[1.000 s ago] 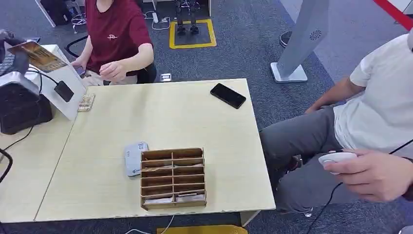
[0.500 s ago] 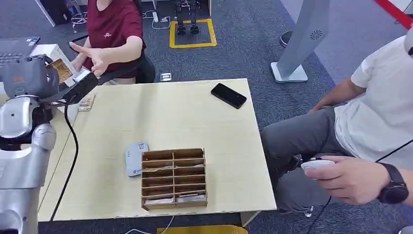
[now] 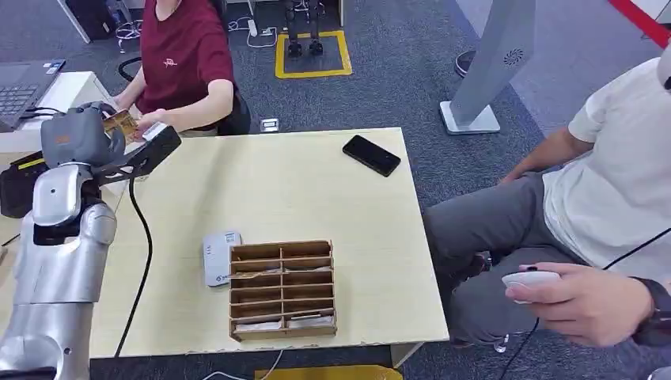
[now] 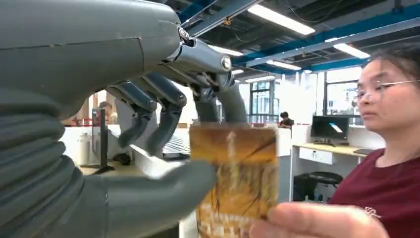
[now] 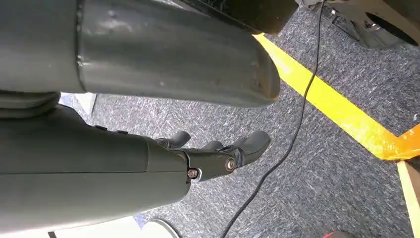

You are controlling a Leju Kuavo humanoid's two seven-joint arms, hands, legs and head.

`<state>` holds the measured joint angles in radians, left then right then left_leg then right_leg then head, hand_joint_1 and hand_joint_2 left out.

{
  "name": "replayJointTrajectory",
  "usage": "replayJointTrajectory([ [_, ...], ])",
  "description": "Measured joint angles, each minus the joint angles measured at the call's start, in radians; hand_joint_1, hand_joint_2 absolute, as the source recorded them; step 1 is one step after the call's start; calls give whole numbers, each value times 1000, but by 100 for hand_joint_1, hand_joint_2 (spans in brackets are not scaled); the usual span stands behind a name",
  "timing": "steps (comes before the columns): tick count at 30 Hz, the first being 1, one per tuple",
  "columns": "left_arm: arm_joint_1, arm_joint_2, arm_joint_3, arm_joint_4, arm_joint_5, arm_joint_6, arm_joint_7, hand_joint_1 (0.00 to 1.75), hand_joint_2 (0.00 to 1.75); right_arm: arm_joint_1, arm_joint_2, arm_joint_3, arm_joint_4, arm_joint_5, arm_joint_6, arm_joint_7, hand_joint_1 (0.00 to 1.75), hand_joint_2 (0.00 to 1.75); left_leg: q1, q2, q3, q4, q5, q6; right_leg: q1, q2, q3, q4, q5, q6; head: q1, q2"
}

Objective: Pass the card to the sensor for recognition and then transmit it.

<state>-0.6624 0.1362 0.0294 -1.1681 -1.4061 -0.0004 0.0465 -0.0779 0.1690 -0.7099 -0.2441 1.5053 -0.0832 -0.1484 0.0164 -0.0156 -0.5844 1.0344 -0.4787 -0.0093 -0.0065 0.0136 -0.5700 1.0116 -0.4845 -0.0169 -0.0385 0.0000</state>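
Since half a second ago, the left hand (image 3: 89, 133) has been carried toward the seated person, whose hand (image 4: 317, 221) now pinches the one card (image 4: 233, 174) (now being released from between thumb and fingers (image 4: 168, 111)) at eleven o'clock of the table (image 3: 261, 198). The right hand (image 5: 218, 151) hangs loosely open, holding nothing.

From the head view we look forward and down on the tabletop (image 3: 261, 190). The left wrist view sits close behind the left hand (image 4: 148, 124), facing the person in the dark red shirt (image 4: 391, 193), shared with the head view's upper left. The right wrist view faces the carpet (image 5: 317, 168).
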Motion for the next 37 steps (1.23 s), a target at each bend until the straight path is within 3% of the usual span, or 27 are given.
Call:
replayJointTrajectory([
  [15,50,11,50,-28,8,40,-48,0,175,10,0,-1,0,-1,-11,1,0,0,0,0,0,0,0,0,0,0,0,0,0,0,0,0],
  [18,125,36,77,-96,47,125,-70,0,175,14,0,-11,0,-4,-22,-2,0,0,0,4,0,-1,-1,0,0,4,1,1,0,0,0,0],
  [22,293,55,189,-226,130,199,-136,0,175,30,0,-34,-2,-5,-29,3,0,0,0,6,0,-1,-3,0,0,7,0,0,-3,-1,0,0],
  [26,471,57,392,-318,311,250,-184,0,175,38,0,-61,-4,-5,-27,17,0,0,0,12,1,-3,-7,-2,0,12,2,1,-5,-1,0,0],
  [28,536,66,562,-298,398,275,-240,0,175,46,0,-76,-7,-5,-27,19,0,0,1,15,3,-3,-9,-2,1,14,1,1,-7,-3,0,0],
  [30,557,87,778,-190,436,352,-287,0,175,50,0,-93,-9,-4,-27,16,0,0,1,15,5,-3,-9,-2,1,15,0,0,-7,-3,0,0],
  [33,563,110,972,10,502,445,-253,0,175,48,0,-109,-12,-2,-27,9,0,0,2,12,5,-3,-9,-2,1,12,1,1,-9,-4,-3,0],
  [37,569,84,1127,257,525,573,-120,0,175,38,2,-131,-12,-2,-21,8,0,0,1,5,4,-3,-9,-2,1,5,3,0,-10,-3,-3,0],
])
